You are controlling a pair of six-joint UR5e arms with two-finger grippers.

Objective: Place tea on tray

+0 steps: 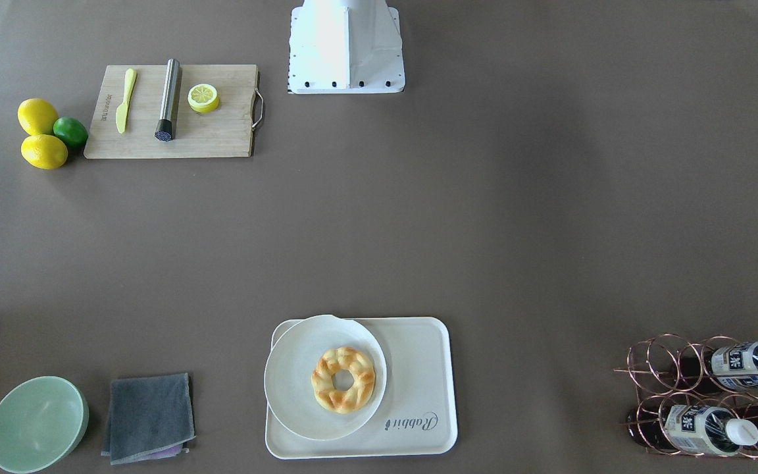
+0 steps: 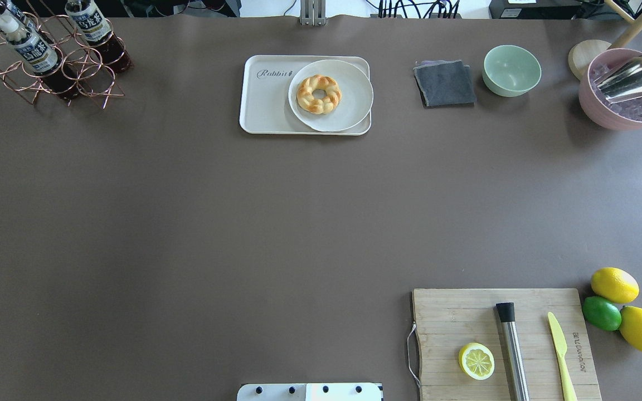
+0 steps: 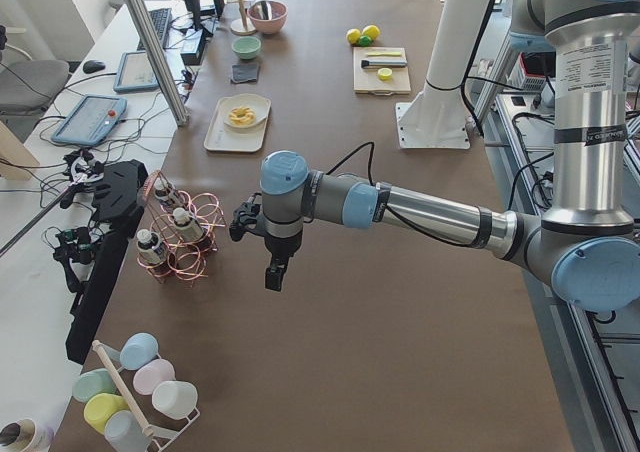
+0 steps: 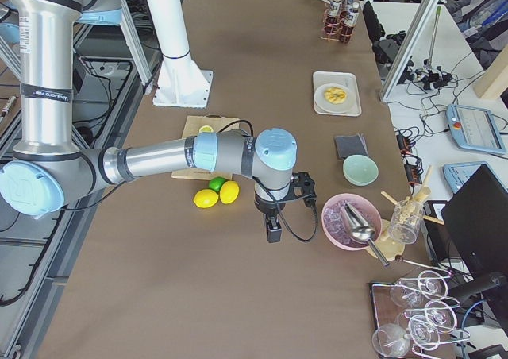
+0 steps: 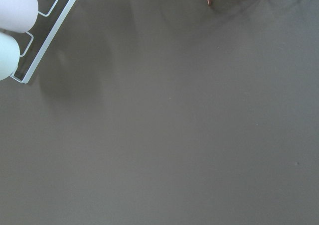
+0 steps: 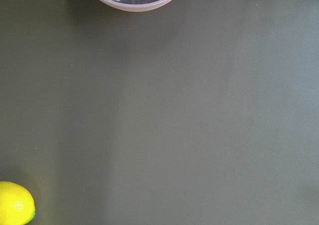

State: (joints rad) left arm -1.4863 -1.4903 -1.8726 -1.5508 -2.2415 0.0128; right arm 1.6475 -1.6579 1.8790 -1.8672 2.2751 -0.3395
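Several tea bottles (image 1: 744, 364) (image 2: 31, 47) with white caps and white-and-blue labels lie in a copper wire rack (image 1: 668, 368) at the table's far corner on my left. They also show in the exterior left view (image 3: 175, 222). The cream tray (image 1: 418, 388) (image 2: 265, 100) lies at the far middle and carries a round white plate (image 2: 349, 106) with a doughnut (image 2: 319, 94). My left gripper (image 3: 272, 277) hangs over bare table beside the rack. My right gripper (image 4: 274, 232) hangs near the lemons (image 4: 218, 194). Both are open.
A wooden cutting board (image 2: 443, 312) with a lemon half, steel muddler and yellow knife lies near my right. Lemons and a lime (image 2: 602, 313) sit beside it. A grey cloth (image 2: 444, 83), green bowl (image 2: 511, 69) and pink ice bowl (image 2: 611, 111) stand far right. A cup rack (image 3: 130, 392) stands at my far left.
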